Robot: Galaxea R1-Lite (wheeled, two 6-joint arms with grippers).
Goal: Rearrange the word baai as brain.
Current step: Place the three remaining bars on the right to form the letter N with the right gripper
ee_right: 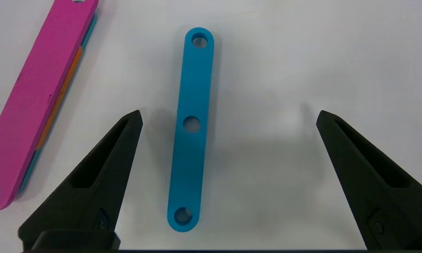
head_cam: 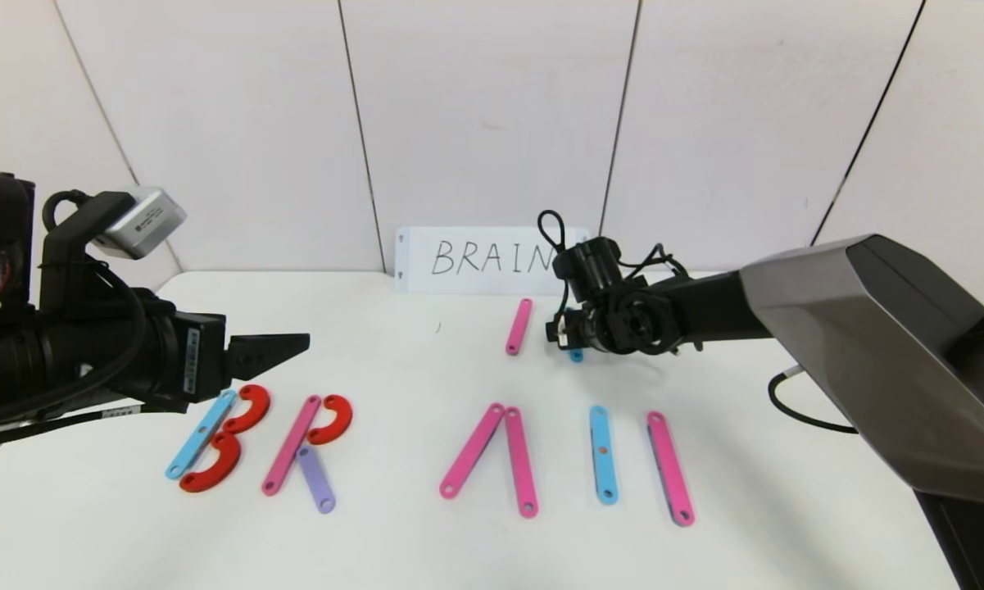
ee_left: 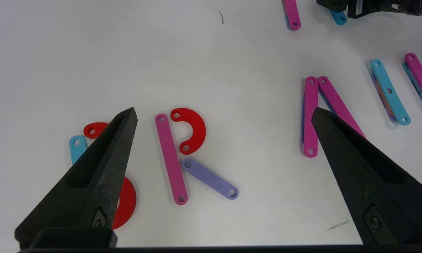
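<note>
The word lies flat on the white table (head_cam: 393,369). At the left is a B (head_cam: 213,442) made of a light-blue strip and two red arcs. Beside it is an R (head_cam: 307,447), also in the left wrist view (ee_left: 182,154), made of a pink strip, a red arc and a purple strip. Then come two pink strips meeting at the top (head_cam: 496,459), a light-blue strip (head_cam: 603,453) and a pink strip (head_cam: 670,467). My left gripper (head_cam: 295,342) (ee_left: 225,114) hovers open and empty above the R. My right gripper (head_cam: 569,336) (ee_right: 229,114) is open over a loose light-blue strip (ee_right: 191,126) at the back, which lies between the fingers without touching them.
A white card with handwritten BRAIN (head_cam: 483,258) leans on the back wall. A spare pink strip (head_cam: 519,326) (ee_right: 38,102) lies just left of the right gripper, stacked on other strips. The right arm's grey housing (head_cam: 868,352) fills the right side.
</note>
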